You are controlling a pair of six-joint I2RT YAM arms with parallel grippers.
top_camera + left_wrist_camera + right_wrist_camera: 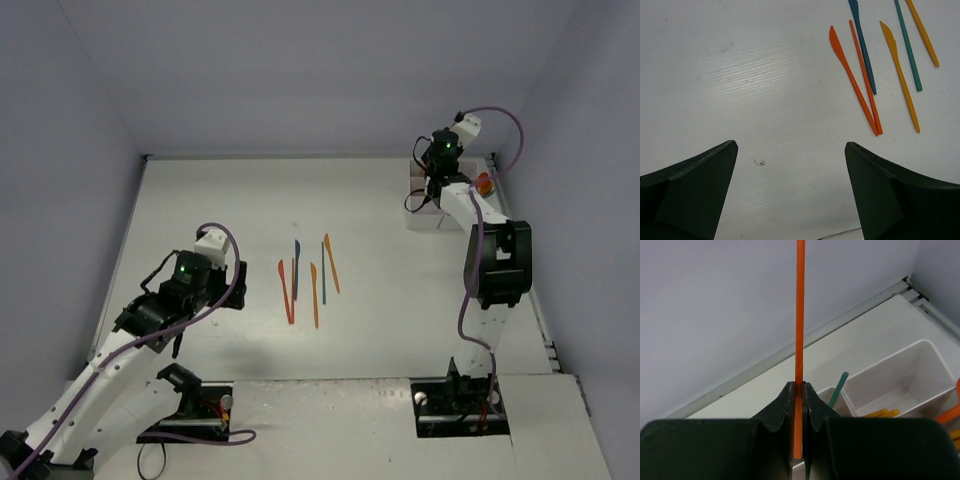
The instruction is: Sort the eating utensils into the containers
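Up close, we see a thin orange utensil (800,340) pinched by the closed fingers of the right gripper (799,390), above the white tray (910,372) at far right; its head is cropped, so its kind is unclear. Only this wrist view shows a teal handle (839,389) inside one compartment. Overhead, six loose utensils (314,295) lie on the table (400,320) near the left gripper (790,155), fingers spread, empty.
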